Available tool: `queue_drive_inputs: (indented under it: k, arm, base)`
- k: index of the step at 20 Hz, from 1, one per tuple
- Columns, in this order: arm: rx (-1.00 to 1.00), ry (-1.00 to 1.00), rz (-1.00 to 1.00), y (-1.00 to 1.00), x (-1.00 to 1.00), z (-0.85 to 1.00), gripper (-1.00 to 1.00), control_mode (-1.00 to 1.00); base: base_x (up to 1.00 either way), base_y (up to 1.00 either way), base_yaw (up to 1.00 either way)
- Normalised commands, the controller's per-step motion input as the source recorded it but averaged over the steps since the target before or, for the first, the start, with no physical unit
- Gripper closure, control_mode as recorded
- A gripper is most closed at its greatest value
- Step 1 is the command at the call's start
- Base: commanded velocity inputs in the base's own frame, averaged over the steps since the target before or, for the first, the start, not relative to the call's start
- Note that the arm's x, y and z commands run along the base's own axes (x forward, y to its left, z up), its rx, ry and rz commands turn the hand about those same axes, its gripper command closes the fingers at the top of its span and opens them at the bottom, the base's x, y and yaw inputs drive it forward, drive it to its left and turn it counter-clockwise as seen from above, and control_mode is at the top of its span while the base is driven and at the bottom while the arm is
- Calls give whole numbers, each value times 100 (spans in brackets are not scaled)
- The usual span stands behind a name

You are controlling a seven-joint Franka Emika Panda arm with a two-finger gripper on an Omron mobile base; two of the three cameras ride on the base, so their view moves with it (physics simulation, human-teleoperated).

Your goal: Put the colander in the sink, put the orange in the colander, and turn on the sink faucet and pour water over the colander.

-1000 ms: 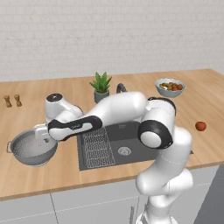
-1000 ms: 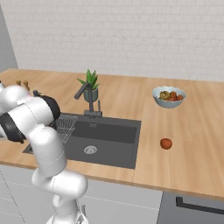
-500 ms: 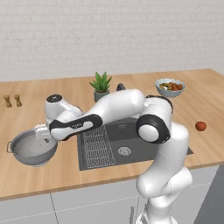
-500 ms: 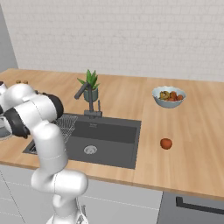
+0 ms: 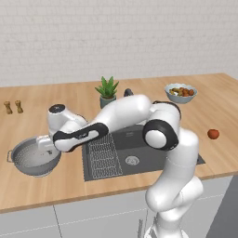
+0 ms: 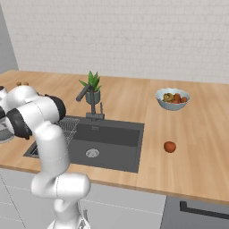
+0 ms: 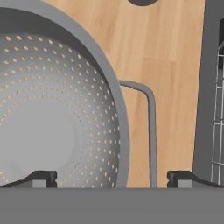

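**Grasping the colander rim**

The gripper [image 7: 112, 178] stands released, jaws spread astride the rim of the colander [image 7: 52, 122] beside its loop handle [image 7: 146, 127]. Lower squarely, then clamp wall and rim together. The colander sits on the counter [image 5: 42, 186] left of the sink [image 5: 139, 153]; the orange [image 5: 213, 134] lies well apart.

Colander [image 7: 52, 131]: perforated grey metal, satin sheen. Tabletop [image 5: 218, 93]: smooth pale wood grain. Sink [image 6: 112, 143]: matt dark grey, wire rack [image 5: 104, 155].
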Motion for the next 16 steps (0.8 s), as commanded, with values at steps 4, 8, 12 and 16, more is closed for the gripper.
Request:
queue_drive_inputs:
  k: [4, 8, 12, 16]
  arm:
    - [0, 0, 0, 0, 0, -12, -100, -100]
    - [0, 0, 0, 0, 0, -14, 100, -100]
    - [0, 0, 0, 0, 0, -5, 100, -100]
    - [0, 0, 0, 0, 0, -1, 100, -100]
  base:
    - [0, 0, 0]
    - [0, 0, 0]
    - [0, 0, 0]
    - [0, 0, 0]
